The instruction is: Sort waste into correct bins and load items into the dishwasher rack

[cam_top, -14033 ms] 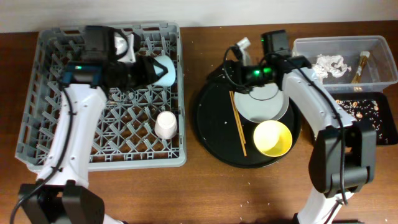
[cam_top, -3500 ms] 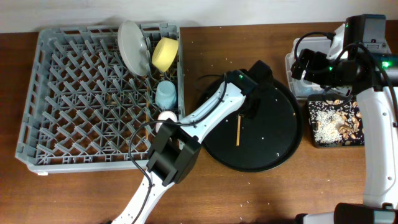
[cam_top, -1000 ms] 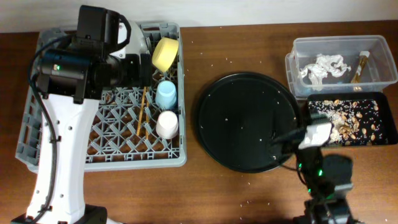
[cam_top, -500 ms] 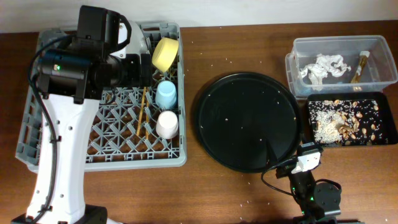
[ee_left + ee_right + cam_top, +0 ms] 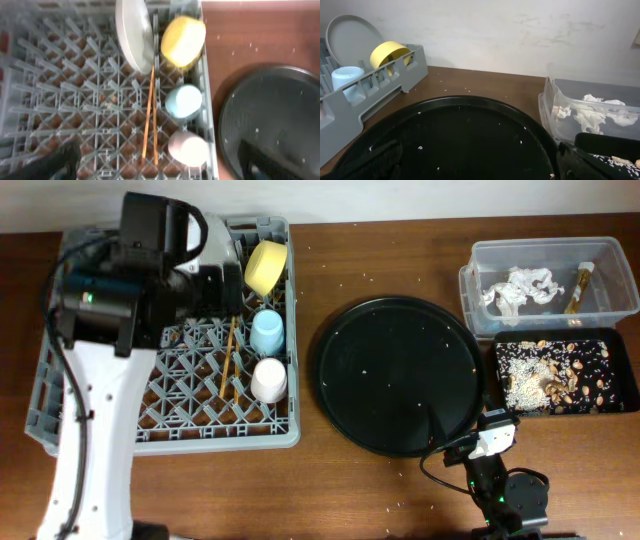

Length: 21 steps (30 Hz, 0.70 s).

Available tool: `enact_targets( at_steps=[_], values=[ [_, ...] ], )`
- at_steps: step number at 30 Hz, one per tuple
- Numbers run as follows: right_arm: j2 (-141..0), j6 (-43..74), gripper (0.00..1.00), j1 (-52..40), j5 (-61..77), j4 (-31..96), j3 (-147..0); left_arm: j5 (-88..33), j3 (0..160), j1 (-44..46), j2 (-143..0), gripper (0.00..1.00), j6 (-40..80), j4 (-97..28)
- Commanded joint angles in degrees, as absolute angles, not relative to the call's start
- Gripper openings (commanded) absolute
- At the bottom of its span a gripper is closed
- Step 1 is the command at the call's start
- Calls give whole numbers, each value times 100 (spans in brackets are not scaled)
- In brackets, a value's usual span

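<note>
The grey dishwasher rack (image 5: 190, 412) holds the pale grey plate (image 5: 132, 32) on edge, the yellow bowl (image 5: 265, 267), the light blue cup (image 5: 267, 332), the pinkish-white cup (image 5: 268, 380) and two chopsticks (image 5: 229, 360). My left gripper (image 5: 222, 288) hovers above them, open and empty; in the left wrist view (image 5: 160, 170) its fingers frame the chopsticks (image 5: 150, 115). The clear tub (image 5: 480, 255) holds white napkins (image 5: 518, 287) and the brown wrapper stick (image 5: 580, 285). The flat black tray (image 5: 610, 405) holds rice and brownish scraps. My right gripper (image 5: 485, 170) is open and empty, low at the table's front.
The large round black tray (image 5: 397, 375) lies in the middle with a few stray rice grains on it. My right arm (image 5: 495, 480) is folded down at the front edge, right of centre. Rice specks dot the brown table.
My right arm has dropped lower toward the front edge, away from the round tray. My left arm has shifted slightly left above the rack. The plate, yellow bowl and chopsticks have moved from the round tray into the rack.
</note>
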<state>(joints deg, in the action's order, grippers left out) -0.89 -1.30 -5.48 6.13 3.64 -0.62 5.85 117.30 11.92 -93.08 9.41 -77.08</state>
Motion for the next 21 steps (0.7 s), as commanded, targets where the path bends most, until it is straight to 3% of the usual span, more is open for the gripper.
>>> enact_targets(
  at_steps=[1,5,8,12,13,16,21],
  values=[
    [-21,-108,98,-600,707,388,-32,735,10191,1173,-8202,100,908,-6243],
    [-21,-108,98,-598,707,388,-32,731,6342,329,-5443,100,910,-4213],
    [-21,-108,98,-600,707,390,-32,740,2871,-130,-2228,100,910,-2333],
    [-21,-108,98,-600,707,388,-32,882,423,-130,-89,100,910,-178],
    [-21,-108,99,-600,707,390,-32,867,45,-126,-54,100,934,320],
    [-21,-108,98,-600,707,388,-32,1052,49,-130,-30,100,819,-388],
    [-21,-108,98,-600,707,390,-32,926,54,-130,-30,100,504,-392]
  ],
)
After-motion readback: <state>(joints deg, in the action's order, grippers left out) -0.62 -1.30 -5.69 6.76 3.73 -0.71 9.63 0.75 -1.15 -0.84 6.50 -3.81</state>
